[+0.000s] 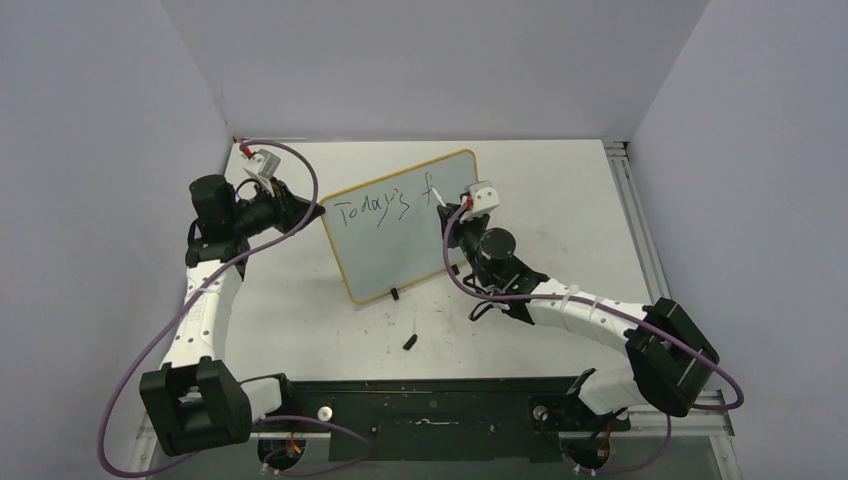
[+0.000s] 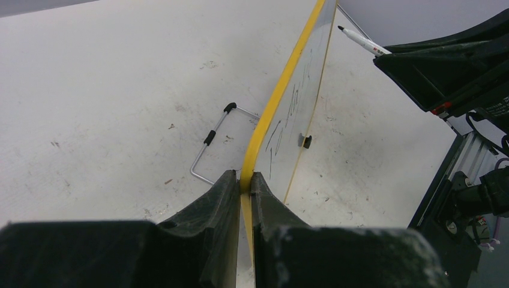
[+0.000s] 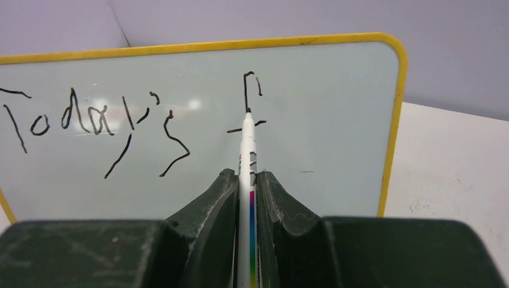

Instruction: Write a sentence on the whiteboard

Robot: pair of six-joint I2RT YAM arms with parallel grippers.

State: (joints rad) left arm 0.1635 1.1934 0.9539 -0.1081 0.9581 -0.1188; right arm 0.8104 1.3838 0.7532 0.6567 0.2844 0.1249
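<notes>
1. Left claw (image 2: 246, 180): closed on the yellow side edge of the whiteboard (image 2: 300, 90), one finger on each face
2. Right claw (image 3: 247, 177): closed on one pen (image 3: 246, 141), which has a white barrel with a coloured band and points away from the claw; its black tip meets the board face at the stem of the letter f
3. Sentence (image 3: 90, 120): thin black handwriting in one slanted line across the upper part of the face, reading "Today's f"
4. Whiteboard, position: standing on its long edge at the middle of the table (image 1: 560, 190), between the two claws, with the written face turned toward the right arm; two black feet show at the bottom edge; one bent wire stand (image 2: 207, 144) with black sleeves lies on the table behind the board
5. Table: white and matt, scuffed with small dark marks; one small black piece (image 1: 410, 341) lies loose in front of the board, apart from it
6. Room: plain pale lilac-grey walls (image 1: 430, 60) close the table in on three sides
7. Count: two arms, two claws, one board, one pen, one wire stand, one loose black piece
</notes>
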